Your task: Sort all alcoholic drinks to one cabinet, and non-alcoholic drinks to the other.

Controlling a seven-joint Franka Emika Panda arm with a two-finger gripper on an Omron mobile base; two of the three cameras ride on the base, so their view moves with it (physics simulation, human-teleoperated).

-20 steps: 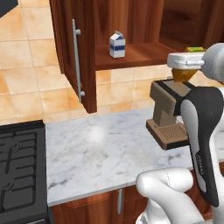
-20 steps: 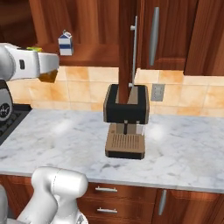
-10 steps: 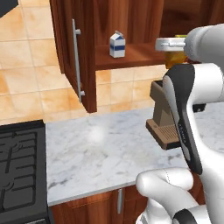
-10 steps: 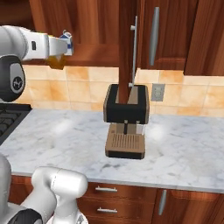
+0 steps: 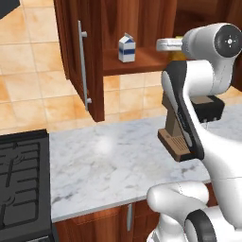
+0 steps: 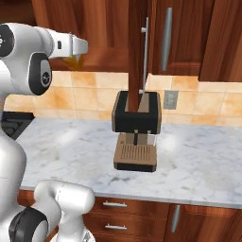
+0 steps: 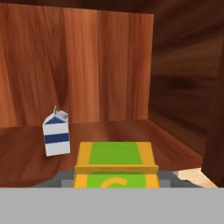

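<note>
My gripper (image 7: 116, 178) is shut on the yellow-orange juice carton (image 7: 115, 162), whose green-and-orange top shows low in the hand view. I hold it at the mouth of the open wall cabinet, above its brown shelf board (image 5: 142, 62). A sliver of the carton (image 6: 73, 61) shows under my hand in the right base view. The white-and-blue milk carton (image 5: 126, 47) stands upright on that shelf, left of and beyond the juice carton (image 7: 56, 135). The alcoholic drinks are out of view.
The cabinet's door (image 5: 90, 71) stands swung open, with a silver bar handle (image 5: 83, 66). A closed cabinet with a bar handle (image 6: 165, 40) hangs further right. A dark coffee machine (image 6: 136, 130) stands on the marble counter (image 5: 108, 156), and a black stove (image 5: 21, 184) lies at left.
My arm has swung the juice carton up and in toward the open cabinet shelf. The hand now sits closer to the milk carton. The milk carton has not moved.
</note>
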